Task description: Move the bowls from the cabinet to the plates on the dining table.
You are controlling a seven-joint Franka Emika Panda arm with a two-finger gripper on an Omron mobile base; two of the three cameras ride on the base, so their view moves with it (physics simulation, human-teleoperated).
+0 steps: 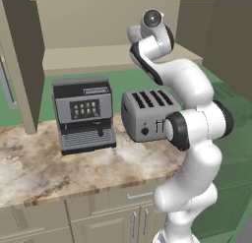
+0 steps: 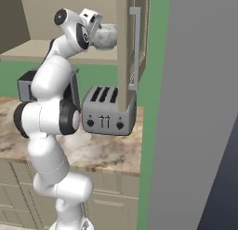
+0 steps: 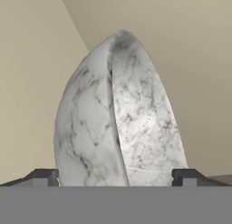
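Gripper closed on marbled bowl at 12 o'clock in cabinet; pickup step, carrying it out likely next.

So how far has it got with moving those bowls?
Early days. Nothing looks delivered yet. The gripper is up in the cabinet, its fingertips either side of the marbled bowl, closed on it. Carrying it to a plate and fetching the other bowl remain.
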